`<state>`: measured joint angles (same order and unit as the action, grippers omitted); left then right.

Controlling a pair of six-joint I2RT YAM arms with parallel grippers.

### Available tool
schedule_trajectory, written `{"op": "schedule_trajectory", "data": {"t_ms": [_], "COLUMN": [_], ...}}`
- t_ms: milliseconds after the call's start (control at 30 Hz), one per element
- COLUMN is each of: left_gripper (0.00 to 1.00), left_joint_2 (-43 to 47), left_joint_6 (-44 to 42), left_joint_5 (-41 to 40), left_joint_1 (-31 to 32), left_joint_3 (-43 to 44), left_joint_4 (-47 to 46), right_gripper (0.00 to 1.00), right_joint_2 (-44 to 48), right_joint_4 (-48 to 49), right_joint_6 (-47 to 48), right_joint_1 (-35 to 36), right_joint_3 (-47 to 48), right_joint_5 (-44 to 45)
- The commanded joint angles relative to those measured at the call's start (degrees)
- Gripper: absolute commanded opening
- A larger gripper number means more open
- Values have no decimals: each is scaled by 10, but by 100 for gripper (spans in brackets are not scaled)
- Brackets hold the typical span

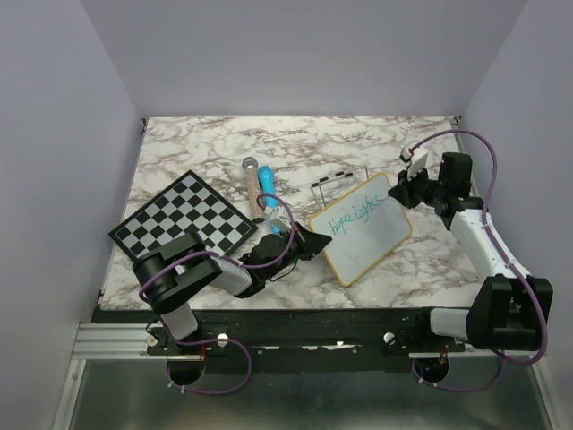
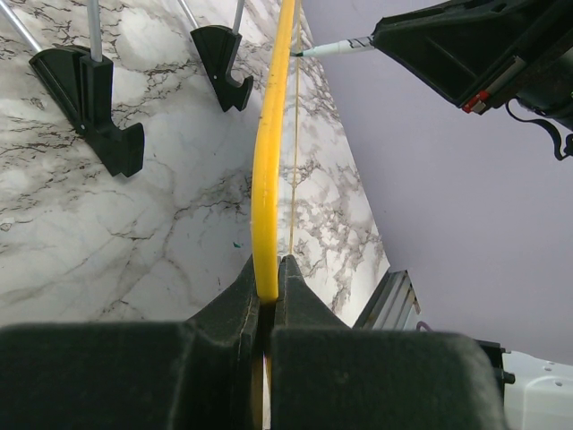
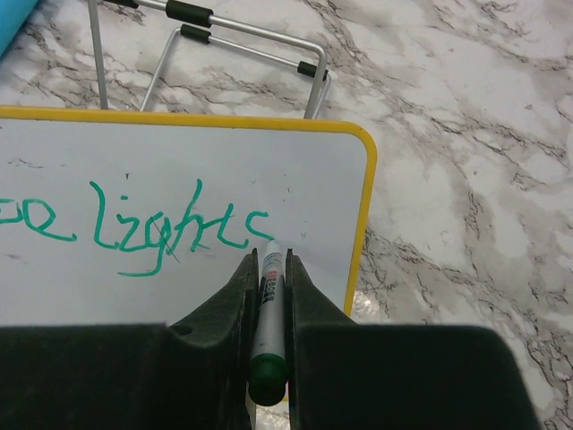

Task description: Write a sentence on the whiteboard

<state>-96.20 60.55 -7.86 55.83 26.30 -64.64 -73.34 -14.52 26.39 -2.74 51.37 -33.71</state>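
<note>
Nearest to the arms, the left gripper (image 1: 306, 244) is pressed together on the near left edge of the whiteboard (image 1: 376, 242). In its wrist view the two fingers (image 2: 233, 305) pinch the yellow frame from both sides. The board sits right of the middle of the table (image 1: 224, 143), turned on a diagonal. It does not lie flat; its left edge is held up off the table.

On the board, the sentence (image 1: 349, 219) has one green line so far, which reads about "Hope lights". The white area nearer than this line is bare, so I judge there is room for more words if the sentence goes on.

At the far right corner of the board, the right gripper (image 1: 410, 190) is closed on a marker (image 3: 267, 305). The tip is at the end of "lights", but I cannot tell if it touches.

A chessboard (image 1: 183, 224) lies well to the left. Just behind the whiteboard stands a wire stand (image 1: 336, 184), and farther left are a blue object (image 1: 267, 179) and a tube (image 1: 251, 170). None of them covers the writing area.
</note>
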Motion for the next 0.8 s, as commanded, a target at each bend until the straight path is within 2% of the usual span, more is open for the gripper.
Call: {"op": "schedule_trajectory", "data": {"t_ms": [0, 233, 367, 500, 767], "left_gripper": [0, 0, 0, 0, 0], "left_joint_2": [3, 2, 0, -2, 0], "left_joint_6": [-27, -27, -27, -27, -22], "left_joint_5": [20, 21, 22, 22, 16], "left_joint_1": [2, 2, 2, 2, 2], "left_joint_3": [-1, 0, 2, 2, 1], "left_joint_4": [-3, -2, -2, -2, -2], "right_gripper": [1, 1, 0, 1, 1], "right_joint_2": [-7, 0, 9, 59, 135], "right_joint_4": [-30, -62, -89, -87, -95], "right_joint_6": [16, 29, 34, 6, -44], "right_joint_1": [-2, -2, -2, -2, -2], "right_joint_3": [-2, 0, 5, 14, 36], "right_joint_5": [2, -16, -61, -118, -164]}}
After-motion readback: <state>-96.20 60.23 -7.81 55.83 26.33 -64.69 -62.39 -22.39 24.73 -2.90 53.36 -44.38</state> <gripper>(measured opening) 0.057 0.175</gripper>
